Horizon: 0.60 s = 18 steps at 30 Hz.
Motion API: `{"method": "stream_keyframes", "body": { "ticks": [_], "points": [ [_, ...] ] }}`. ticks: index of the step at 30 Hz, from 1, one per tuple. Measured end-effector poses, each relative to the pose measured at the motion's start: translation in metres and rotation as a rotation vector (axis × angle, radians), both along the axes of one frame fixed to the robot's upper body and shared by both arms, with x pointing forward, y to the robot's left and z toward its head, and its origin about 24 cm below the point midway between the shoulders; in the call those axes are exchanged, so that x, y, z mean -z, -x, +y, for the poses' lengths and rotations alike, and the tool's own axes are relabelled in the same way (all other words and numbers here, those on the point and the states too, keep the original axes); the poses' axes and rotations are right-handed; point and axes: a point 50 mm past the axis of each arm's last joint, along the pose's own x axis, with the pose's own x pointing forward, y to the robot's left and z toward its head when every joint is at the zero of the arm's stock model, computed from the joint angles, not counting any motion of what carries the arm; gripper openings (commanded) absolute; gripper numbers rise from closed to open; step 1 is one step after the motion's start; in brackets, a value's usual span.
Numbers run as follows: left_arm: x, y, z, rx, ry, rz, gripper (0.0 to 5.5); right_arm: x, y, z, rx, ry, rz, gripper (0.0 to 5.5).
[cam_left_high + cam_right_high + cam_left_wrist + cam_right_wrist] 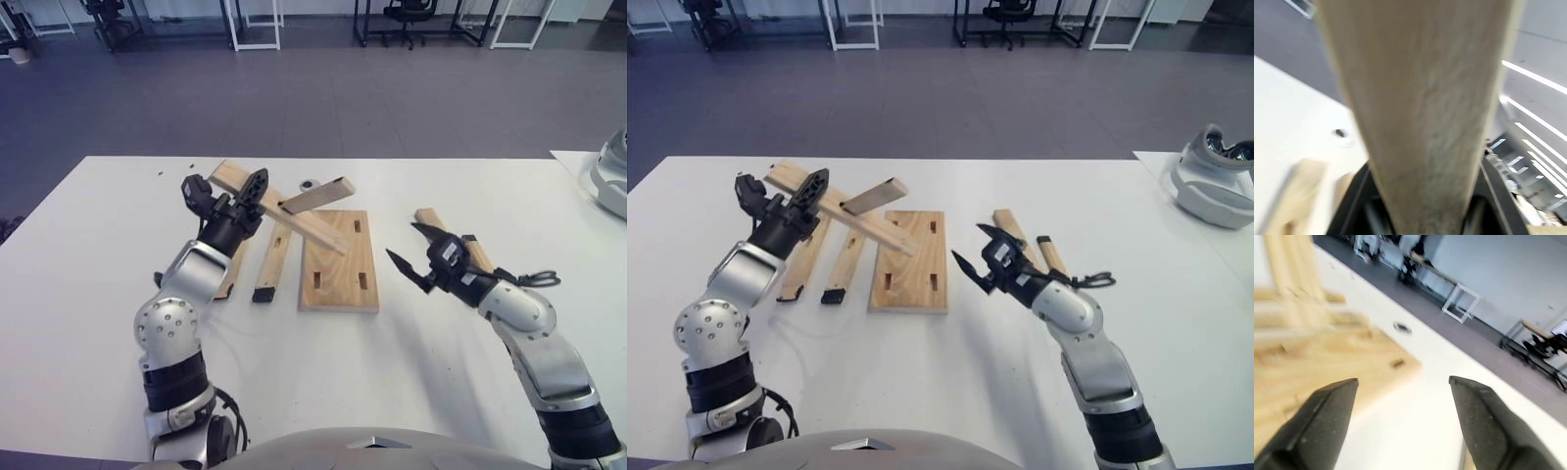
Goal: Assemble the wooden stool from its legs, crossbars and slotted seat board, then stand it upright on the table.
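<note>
My left gripper (pixel 228 189) is shut on a long wooden leg (pixel 304 225) and holds it lifted and slanting over the table's back left. A short crossbar (pixel 318 196) sticks out from this leg. Its wood (pixel 1420 112) fills the left wrist view. The slotted seat board (pixel 340 262) lies flat at the table's middle. Two loose legs (pixel 273 260) lie to its left. My right gripper (pixel 403 241) hovers open just right of the board, and in its wrist view only the left dark finger overlaps the board (pixel 1312 362). Two more wooden pieces (pixel 1014 233) lie behind it.
A white headset (pixel 1213 182) rests on a second table at the far right. A small round grommet (pixel 311 184) sits in the white table (pixel 98 255) behind the parts. Desks and chairs stand far back in the room.
</note>
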Motion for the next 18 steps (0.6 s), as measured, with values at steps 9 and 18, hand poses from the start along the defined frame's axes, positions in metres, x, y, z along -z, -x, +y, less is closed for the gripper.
{"method": "stream_keyframes", "body": {
  "ticks": [9,18],
  "points": [
    [0.015,0.010,0.012,-0.076,-0.103,0.135,1.02,0.054,0.006,0.005,0.054,0.167,0.109,3.44],
    [0.007,0.013,0.011,-0.119,-0.217,0.147,1.02,0.052,-0.001,0.030,-0.057,0.117,0.060,3.44]
  ]
}}
